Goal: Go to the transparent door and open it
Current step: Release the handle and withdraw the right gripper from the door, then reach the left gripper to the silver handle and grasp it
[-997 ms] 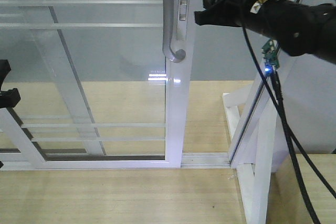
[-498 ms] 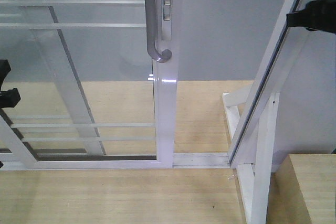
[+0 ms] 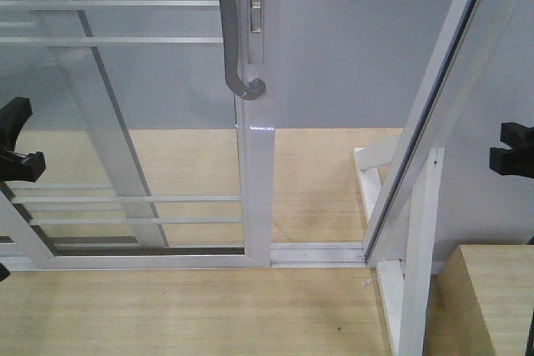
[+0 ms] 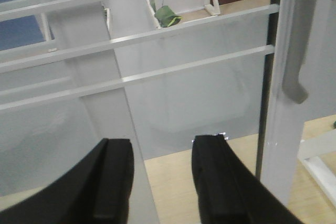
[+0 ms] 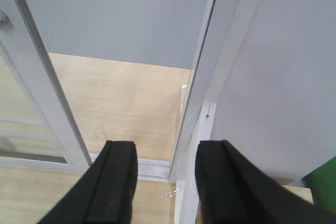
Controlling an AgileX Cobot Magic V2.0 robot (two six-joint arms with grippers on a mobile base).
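The transparent door (image 3: 142, 122) is a glass panel in a white frame with thin horizontal rails (image 4: 157, 35). Its curved silver handle (image 3: 229, 31) and lock plate sit on the right stile (image 3: 257, 189). A wide gap lies between that stile and the slanted white jamb (image 3: 434, 106). My left gripper (image 3: 17, 141) hangs open at the left edge, in front of the glass. In the left wrist view the left gripper (image 4: 161, 141) faces the rails, with the handle (image 4: 296, 51) to its right. My right gripper (image 3: 511, 147) is open at the right edge. The right gripper (image 5: 167, 145) is empty above the floor track.
A second white-framed glass panel (image 3: 108, 147) stands behind the door. The floor track (image 3: 321, 253) runs to the jamb. White braces (image 3: 413, 289) and a wooden box (image 3: 484, 298) stand at lower right. A grey wall (image 3: 350, 39) lies beyond the opening.
The door has slid left, widening the gap. My right arm has left the handle area and dropped to the right edge. The left gripper barely moved.
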